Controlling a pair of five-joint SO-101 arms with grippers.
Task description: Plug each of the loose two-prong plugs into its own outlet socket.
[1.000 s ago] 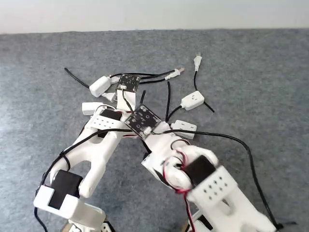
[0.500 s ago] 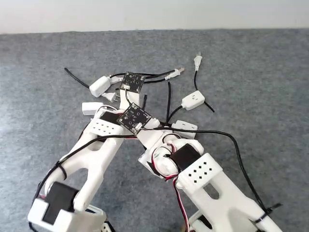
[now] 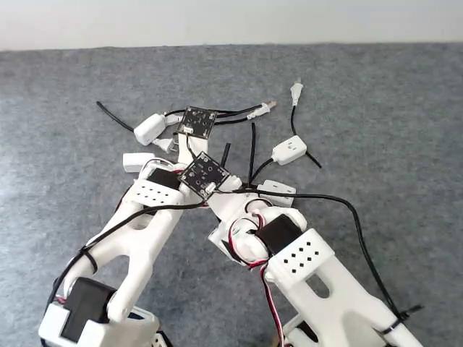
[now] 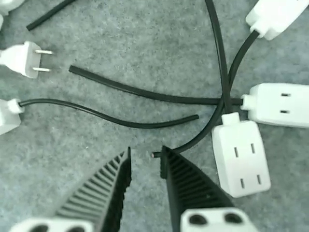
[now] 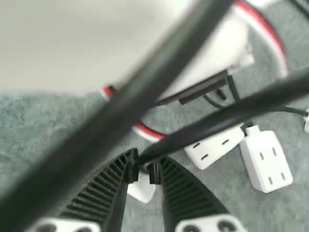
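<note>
A white two-prong plug (image 4: 21, 59) lies on the grey carpet with its prongs bare. In the high view this plug (image 3: 163, 144) sits left of the crossed arms. Another plug (image 3: 263, 109) and a third plug (image 3: 295, 90) lie farther back. My left gripper (image 4: 145, 157) is open just above the carpet, a black cord end (image 4: 153, 155) between its tips. An outlet socket (image 4: 240, 155) lies close beside it, and a second socket (image 4: 280, 104) just beyond. My right gripper (image 5: 142, 166) is pinched nearly together on a thin black cord (image 5: 203, 130), near two sockets (image 5: 215, 145).
Two white arms (image 3: 145, 238) cross over the tangle, and their camera boards (image 3: 205, 173) hide what lies under them. Loose black cords (image 3: 253, 152) run between more sockets (image 3: 289, 150). Bare carpet (image 3: 391, 144) stretches to the right and far left.
The arm from the lower right pushed up and left toward the tangle. The nearer camera board shifted left. The other arm's elbow sank toward the bottom edge.
</note>
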